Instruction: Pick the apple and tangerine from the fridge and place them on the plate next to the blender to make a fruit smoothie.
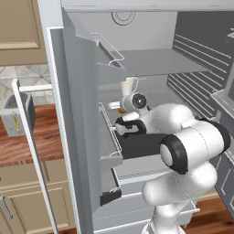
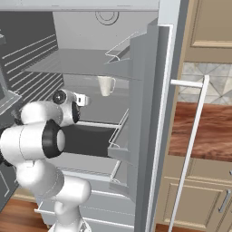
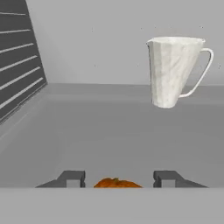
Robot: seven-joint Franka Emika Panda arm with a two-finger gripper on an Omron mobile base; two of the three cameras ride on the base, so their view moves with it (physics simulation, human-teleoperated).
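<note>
Left base view: arm reaching into the open fridge [image 1: 82, 137], hand low over the middle shelf beside the white mug [image 1: 130, 86]. A sliver of orange, the tangerine [image 1: 120, 110], peeking out just left of the wrist; jaws themselves hidden behind the hand. Risk here: wrist and forearm close to the door bins, so a careless pull-out could clip the wire rail.

Right base view: same reach from the other side, mug [image 2: 106, 84] standing upright just beyond the hand. Tangerine hidden by the arm. Any sideways swing on withdrawal could knock the mug over.

Hand view: gripper [image 3: 118, 178] with two dark fingertips partly parted, the tangerine [image 3: 117, 183] sitting between them at the bottom edge. Visible gaps on both sides, so contact not confirmed; cannot tell whether held. Only the top of the fruit showing, suggesting a shallow, high grip on a round skin. Likely failure: fruit squirting forward or rolling away across the shelf towards the mug [image 3: 173, 70] if lifted before a firm squeeze.
</note>
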